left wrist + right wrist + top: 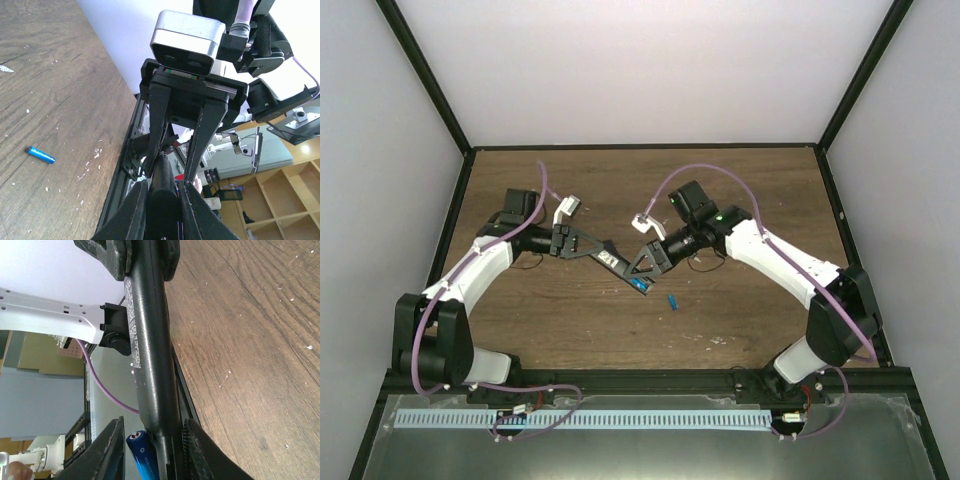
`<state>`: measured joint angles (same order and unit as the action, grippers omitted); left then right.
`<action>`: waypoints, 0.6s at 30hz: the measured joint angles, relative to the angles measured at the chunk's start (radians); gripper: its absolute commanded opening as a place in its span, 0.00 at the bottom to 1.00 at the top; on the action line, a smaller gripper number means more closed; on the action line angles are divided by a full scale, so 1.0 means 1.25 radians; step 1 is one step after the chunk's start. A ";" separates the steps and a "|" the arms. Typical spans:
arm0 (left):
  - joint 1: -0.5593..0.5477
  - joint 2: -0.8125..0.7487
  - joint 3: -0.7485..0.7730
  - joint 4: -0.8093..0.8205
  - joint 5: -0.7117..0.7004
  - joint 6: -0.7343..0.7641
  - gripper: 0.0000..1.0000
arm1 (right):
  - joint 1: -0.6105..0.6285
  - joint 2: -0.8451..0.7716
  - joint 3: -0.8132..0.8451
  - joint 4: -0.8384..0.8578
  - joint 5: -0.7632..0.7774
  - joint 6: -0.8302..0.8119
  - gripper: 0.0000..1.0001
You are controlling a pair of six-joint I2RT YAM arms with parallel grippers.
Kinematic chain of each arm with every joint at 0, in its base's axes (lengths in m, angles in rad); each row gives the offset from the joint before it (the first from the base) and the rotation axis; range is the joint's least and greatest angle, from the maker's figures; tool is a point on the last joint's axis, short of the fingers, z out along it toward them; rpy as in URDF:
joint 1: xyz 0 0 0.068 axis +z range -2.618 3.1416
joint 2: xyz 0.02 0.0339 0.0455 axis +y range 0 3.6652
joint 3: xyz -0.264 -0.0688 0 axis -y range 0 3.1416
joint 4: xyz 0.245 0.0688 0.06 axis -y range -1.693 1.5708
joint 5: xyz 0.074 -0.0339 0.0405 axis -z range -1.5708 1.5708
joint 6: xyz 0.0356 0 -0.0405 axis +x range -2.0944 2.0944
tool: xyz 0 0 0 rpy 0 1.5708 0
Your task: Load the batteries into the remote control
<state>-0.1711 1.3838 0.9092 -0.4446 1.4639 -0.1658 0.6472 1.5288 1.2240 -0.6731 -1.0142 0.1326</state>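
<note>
The black remote control (612, 260) hangs in the air over the table's middle, and my left gripper (592, 247) is shut on one end of it. In the left wrist view the fingers (134, 210) of that gripper (164, 184) pinch the remote (162, 200). My right gripper (642, 268) straddles the other end. In the right wrist view a blue battery (142, 455) leans against the remote (150, 340) between the jaws of the right gripper (152, 422); one finger touches the remote, and a thin gap shows beside the battery. A second battery (673, 301) lies on the table.
The loose battery (41, 154) lies on bare wood (720, 200) just right of the grippers, among pale specks. Black frame rails (450, 210) border the table left, right and front.
</note>
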 measured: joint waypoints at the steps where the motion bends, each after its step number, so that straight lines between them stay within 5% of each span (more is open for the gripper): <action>1: 0.000 0.000 0.001 -0.001 0.000 0.001 0.00 | 0.000 0.000 0.000 0.000 0.000 0.000 0.23; 18: -0.001 0.000 0.004 0.008 -0.003 -0.009 0.00 | 0.010 0.009 0.000 -0.001 -0.008 -0.019 0.19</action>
<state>-0.1722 1.3834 0.9146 -0.4351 1.4597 -0.1776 0.6594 1.5402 1.2240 -0.6739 -1.0241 0.1085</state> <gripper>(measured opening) 0.155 0.194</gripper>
